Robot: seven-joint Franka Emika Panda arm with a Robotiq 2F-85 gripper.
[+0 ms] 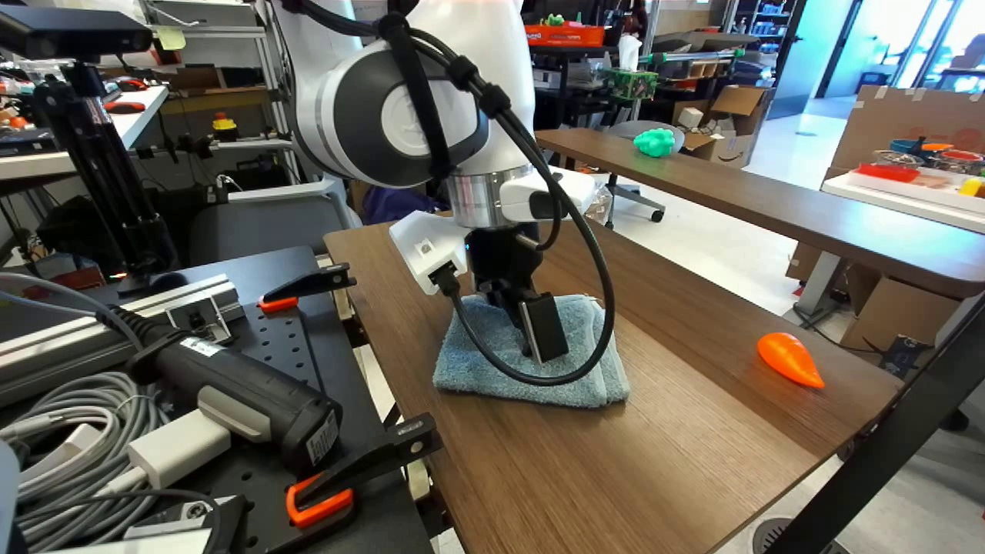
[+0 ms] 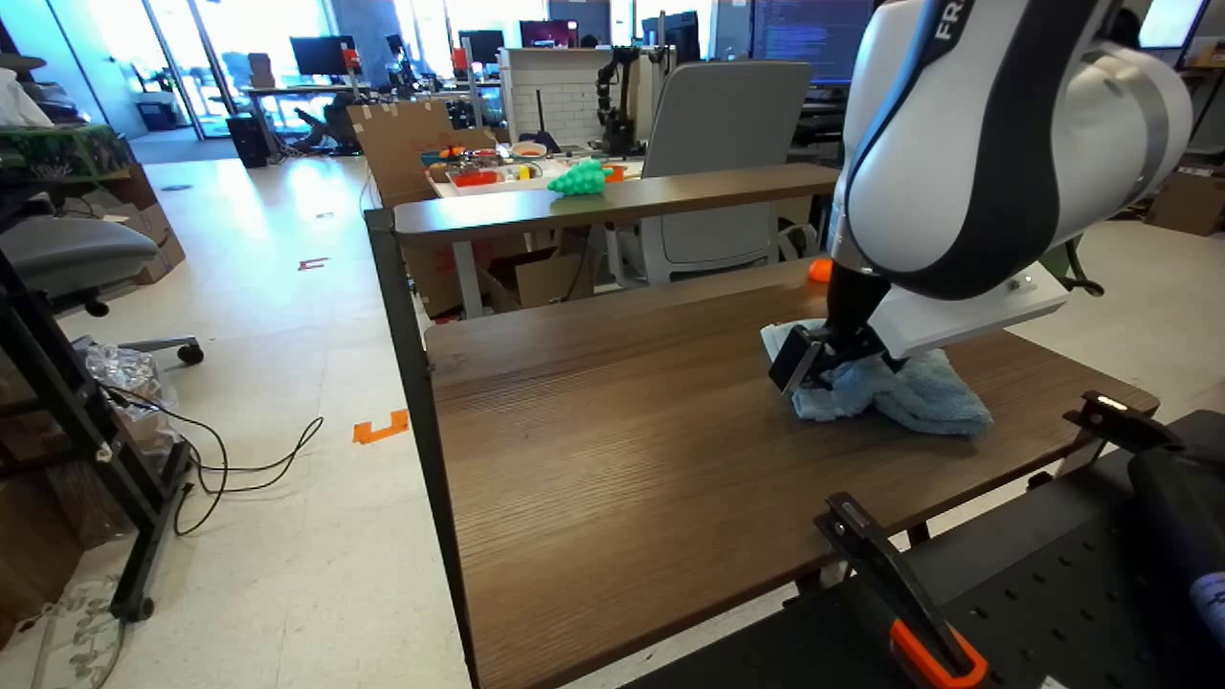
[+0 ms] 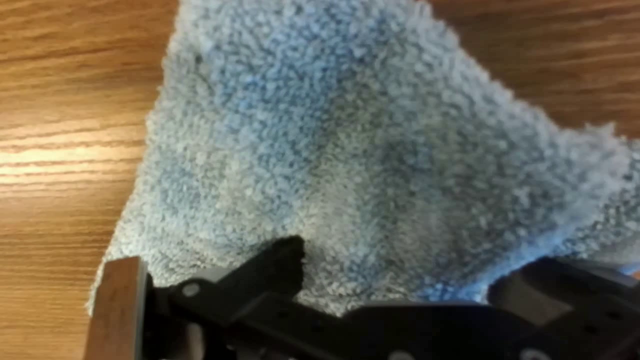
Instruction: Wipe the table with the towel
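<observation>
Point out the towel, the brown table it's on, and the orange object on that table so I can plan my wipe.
Towel (image 3: 320,135): wrist view, middle of its fuzzy upper face.
Table (image 2: 651,431): in an exterior view, bare wood-grain top.
Orange object (image 1: 787,357): in an exterior view, middle of its body.

Your table (image 1: 708,431): dark brown, streaked with wood grain, thin dark edge; in your wrist view, golden to dark brown with pale glare. Your towel (image 3: 325,150): light blue-grey pile, patched bluer and greyer. Your arm (image 2: 919,201): white, dark grey and black panels, pale lettering (image 2: 952,19) on black, silver collar (image 1: 471,201). Your gripper (image 2: 844,362): black, grey edging. Your cable (image 1: 608,300): black. Your clamps (image 1: 377,458): black, orange-trimmed. Your board (image 2: 1043,565): black, dotted with holes. Your coil (image 1: 142,404): light grey. Pointed piece (image 1: 790,359): plain orange. Bumpy piece (image 1: 654,142): plain green. Rear table (image 1: 739,188): brown, whitish sheen. Chair (image 2: 727,144): grey. Floor (image 2: 306,536): off-white; tape (image 2: 373,433), orange.
</observation>
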